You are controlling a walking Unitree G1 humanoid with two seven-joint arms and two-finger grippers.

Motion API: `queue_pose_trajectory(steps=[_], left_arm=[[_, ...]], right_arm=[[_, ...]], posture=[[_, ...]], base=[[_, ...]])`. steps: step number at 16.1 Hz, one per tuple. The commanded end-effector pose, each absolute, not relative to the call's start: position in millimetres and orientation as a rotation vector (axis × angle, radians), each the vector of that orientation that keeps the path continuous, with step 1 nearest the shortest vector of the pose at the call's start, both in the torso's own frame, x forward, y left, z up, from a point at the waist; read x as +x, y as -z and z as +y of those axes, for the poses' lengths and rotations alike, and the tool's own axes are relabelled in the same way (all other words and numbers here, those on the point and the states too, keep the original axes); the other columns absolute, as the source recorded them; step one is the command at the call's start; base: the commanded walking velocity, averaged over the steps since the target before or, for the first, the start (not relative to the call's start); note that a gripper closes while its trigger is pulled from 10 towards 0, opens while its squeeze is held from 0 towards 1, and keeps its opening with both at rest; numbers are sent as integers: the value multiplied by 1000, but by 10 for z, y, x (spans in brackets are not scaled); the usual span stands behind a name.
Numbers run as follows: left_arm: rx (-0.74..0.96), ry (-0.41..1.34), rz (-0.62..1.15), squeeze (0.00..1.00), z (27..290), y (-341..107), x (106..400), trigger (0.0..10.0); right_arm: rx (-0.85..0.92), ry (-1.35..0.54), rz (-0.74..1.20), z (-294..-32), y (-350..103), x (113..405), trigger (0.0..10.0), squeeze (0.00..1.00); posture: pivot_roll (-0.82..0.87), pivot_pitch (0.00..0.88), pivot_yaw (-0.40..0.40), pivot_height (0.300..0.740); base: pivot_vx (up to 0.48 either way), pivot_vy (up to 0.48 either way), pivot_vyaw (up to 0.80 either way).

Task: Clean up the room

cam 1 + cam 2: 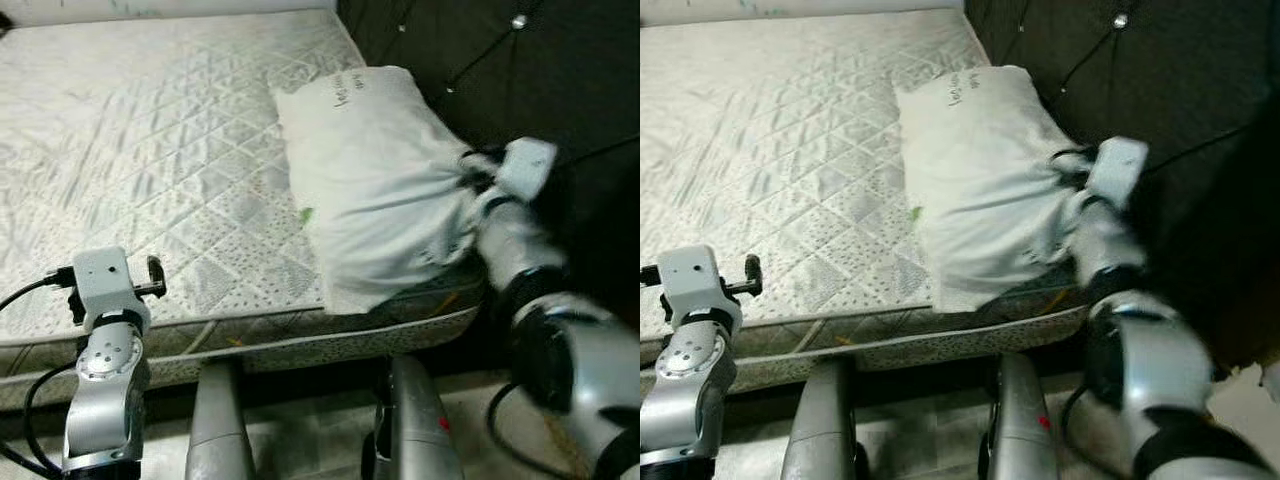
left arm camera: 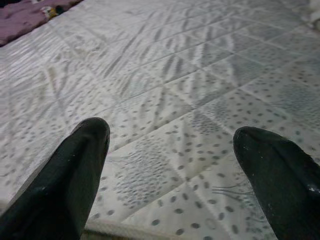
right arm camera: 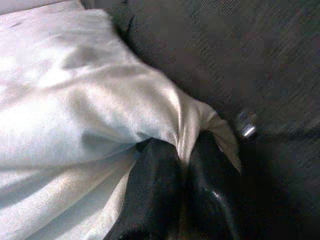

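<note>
Our right gripper (image 3: 182, 165) pinches a fold of the soft white fabric pillow (image 1: 375, 180), lying at two o'clock on the quilted white mattress (image 1: 150, 150) beside the dark tufted headboard (image 1: 500, 70), probably to straighten it; our left gripper (image 2: 172, 165) hovers spread, empty, at seven o'clock.

We see a bare quilted mattress (image 1: 160, 140) with a white pillow (image 1: 375, 170) lying on its right side, against the dark tufted headboard (image 1: 520, 80).

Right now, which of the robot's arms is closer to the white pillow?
The right. Its gripper pinches the white pillow at the corner by the headboard; the left gripper hovers open over the bare mattress, apart from it.
</note>
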State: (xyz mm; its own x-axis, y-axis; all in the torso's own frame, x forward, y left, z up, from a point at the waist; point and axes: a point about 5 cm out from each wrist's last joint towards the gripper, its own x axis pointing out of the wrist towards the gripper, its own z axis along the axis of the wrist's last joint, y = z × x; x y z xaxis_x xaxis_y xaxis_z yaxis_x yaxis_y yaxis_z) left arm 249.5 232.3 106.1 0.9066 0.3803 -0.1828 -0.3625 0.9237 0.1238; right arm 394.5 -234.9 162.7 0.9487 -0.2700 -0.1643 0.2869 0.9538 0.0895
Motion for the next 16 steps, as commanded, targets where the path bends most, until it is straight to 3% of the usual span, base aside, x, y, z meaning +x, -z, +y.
queue_pose_trajectory(steps=[1,2,5,6,7,8,9,10,13,16], left_arm=[[104,-413,199,0,2388,-1086,2476,10000],[105,-435,200,0,2435,-1084,2442,10000],[104,-419,206,0,2397,-1067,2458,10000],[104,-410,206,0,2381,-1066,2475,10000],[104,-398,204,0,2361,-1070,2512,10000],[104,-393,201,0,2355,-1077,2540,10000],[104,-389,197,0,2353,-1089,2567,10000],[104,-387,189,0,2357,-1111,2612,10000],[97,-407,175,0,2387,-1128,2609,10000],[92,-430,118,0,2371,-1247,2604,10000]], right_arm=[[114,321,36,-2459,-1977,4011,0,0],[89,400,32,-2721,-2018,3945,0,0],[67,430,90,-2896,-1854,3841,0,0],[49,404,115,-2853,-1783,3838,3608,0],[19,359,161,-2757,-1639,3827,10000,0],[14,342,184,-2702,-1553,3815,10000,0],[20,318,208,-2629,-1447,3797,10000,106],[9,277,240,-2515,-1293,3765,10000,1000],[-27,250,328,-2375,-976,3645,10000,1000],[-57,268,410,-2464,-732,3472,10000,1000]], posture=[[83,0,-28,537],[86,0,-34,537],[69,0,-18,537],[65,0,-13,537],[57,0,-7,537],[54,0,-6,537],[53,0,-5,537],[51,0,-7,537],[55,0,-28,537],[58,0,-58,537]], base=[[0,0,0],[0,0,0],[0,0,0],[0,0,0],[0,0,0],[0,0,0],[0,0,0],[0,0,0],[0,0,0],[0,0,0]])
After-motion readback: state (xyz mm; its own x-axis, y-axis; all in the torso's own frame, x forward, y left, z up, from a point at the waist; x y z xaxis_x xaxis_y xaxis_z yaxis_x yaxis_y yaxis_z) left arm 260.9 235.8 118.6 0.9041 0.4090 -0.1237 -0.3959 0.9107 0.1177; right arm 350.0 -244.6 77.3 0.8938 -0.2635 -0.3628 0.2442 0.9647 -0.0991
